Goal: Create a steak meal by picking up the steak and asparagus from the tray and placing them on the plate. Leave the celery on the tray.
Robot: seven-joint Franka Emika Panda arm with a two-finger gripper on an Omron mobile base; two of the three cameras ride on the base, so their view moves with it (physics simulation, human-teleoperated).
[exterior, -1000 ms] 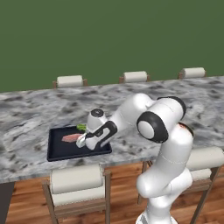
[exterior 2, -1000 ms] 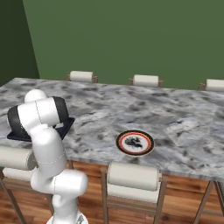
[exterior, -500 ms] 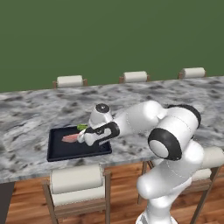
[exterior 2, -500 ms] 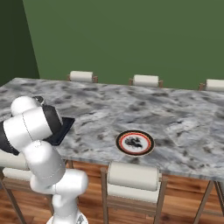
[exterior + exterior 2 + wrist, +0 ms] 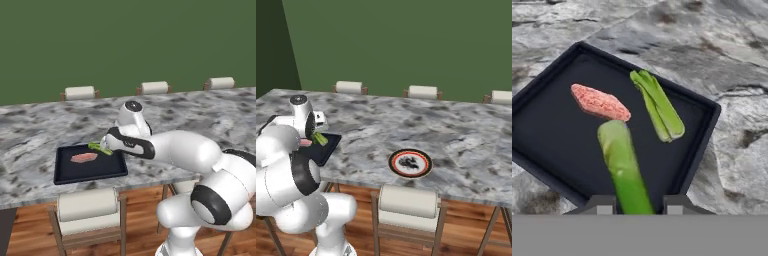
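Marble desk (image 5: 456, 145) carries one black tray (image 5: 542, 95) near its left front edge and one plate (image 5: 410, 163) near the front edge, well apart. On the tray: one steak (image 5: 599, 102) and one celery (image 5: 658, 104), side by side. One asparagus (image 5: 624, 167) is clamped between the fingers of the hand (image 5: 634, 204), lifted above the tray's near edge.

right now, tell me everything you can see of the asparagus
The asparagus is a straight, smooth green stalk with a rounded tip, darker toward the gripped end. The gripper is shut on one end, and the rest sticks out forward over the black tray. It looks lifted clear of the tray, its tip near the steak and apart from the celery.
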